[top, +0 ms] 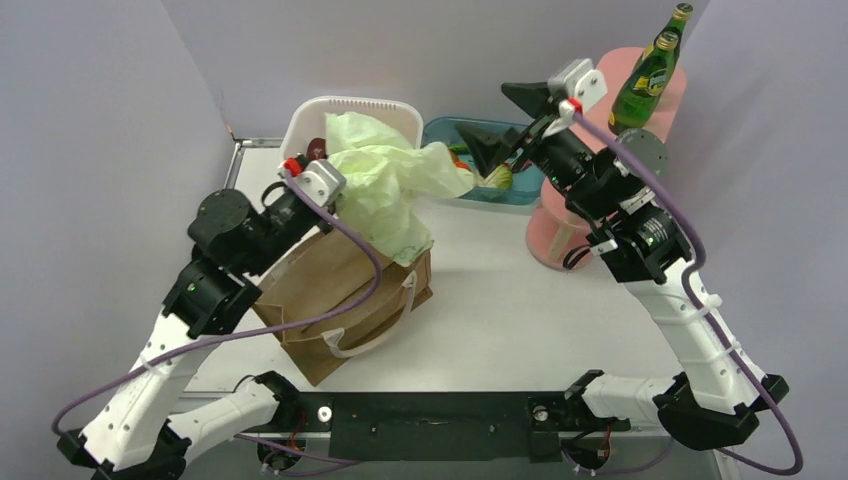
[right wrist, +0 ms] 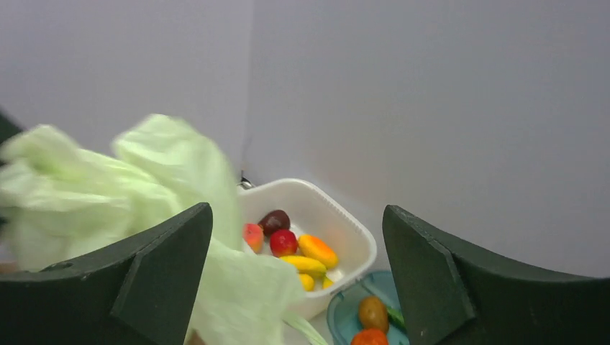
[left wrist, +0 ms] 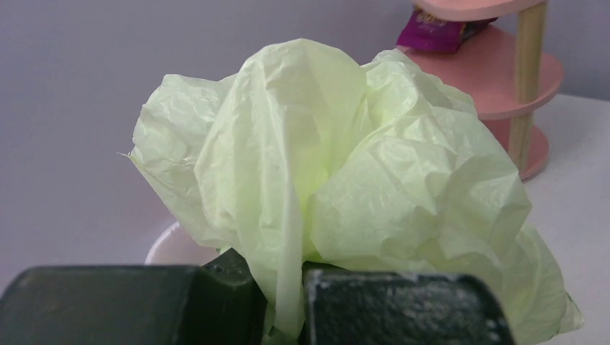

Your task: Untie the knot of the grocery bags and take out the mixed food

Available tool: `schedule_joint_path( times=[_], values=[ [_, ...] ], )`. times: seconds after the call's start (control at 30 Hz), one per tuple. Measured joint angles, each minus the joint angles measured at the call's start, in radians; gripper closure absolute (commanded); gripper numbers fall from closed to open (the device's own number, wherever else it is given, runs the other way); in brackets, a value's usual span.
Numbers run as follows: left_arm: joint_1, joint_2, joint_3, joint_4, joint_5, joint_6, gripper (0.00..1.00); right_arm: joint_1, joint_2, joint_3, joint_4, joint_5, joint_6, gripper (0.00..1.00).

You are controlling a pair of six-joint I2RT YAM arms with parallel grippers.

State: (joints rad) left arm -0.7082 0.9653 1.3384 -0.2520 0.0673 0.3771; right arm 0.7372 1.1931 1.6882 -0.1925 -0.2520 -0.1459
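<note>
Brown paper bag (top: pixel 345 300) stands upright on the table. At its far end the pale green plastic bag (top: pixel 385 180) is pinched in the left gripper (left wrist: pixel 284 302), while the right gripper (right wrist: pixel 296 210) hangs spread and empty. The white basket (right wrist: pixel 345 230) holds fruit (right wrist: pixel 284 242), so unpacking looks largely done.

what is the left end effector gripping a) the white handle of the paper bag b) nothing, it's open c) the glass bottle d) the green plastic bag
d: in the left wrist view, the left end effector is shut on a pinched fold of the green plastic bag, which bunches up above its fingers.
</note>
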Motion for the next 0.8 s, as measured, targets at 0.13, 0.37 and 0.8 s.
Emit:
schedule_joint_path(
  times=[0.13, 0.37, 0.8],
  values=[
    [0.119, -0.115, -0.014, -0.148, 0.002, -0.036, 1.00, -0.167, 0.034, -0.004, 0.000, 0.005, 0.167, 0.14],
    [0.135, -0.269, -0.145, -0.392, 0.034, 0.035, 1.00, -0.206, 0.092, -0.082, -0.061, -0.087, 0.243, 0.13],
    [0.134, 0.151, -0.314, -0.631, 0.069, 0.266, 1.00, -0.206, 0.157, -0.117, -0.159, -0.182, 0.229, 0.13]
  ],
)
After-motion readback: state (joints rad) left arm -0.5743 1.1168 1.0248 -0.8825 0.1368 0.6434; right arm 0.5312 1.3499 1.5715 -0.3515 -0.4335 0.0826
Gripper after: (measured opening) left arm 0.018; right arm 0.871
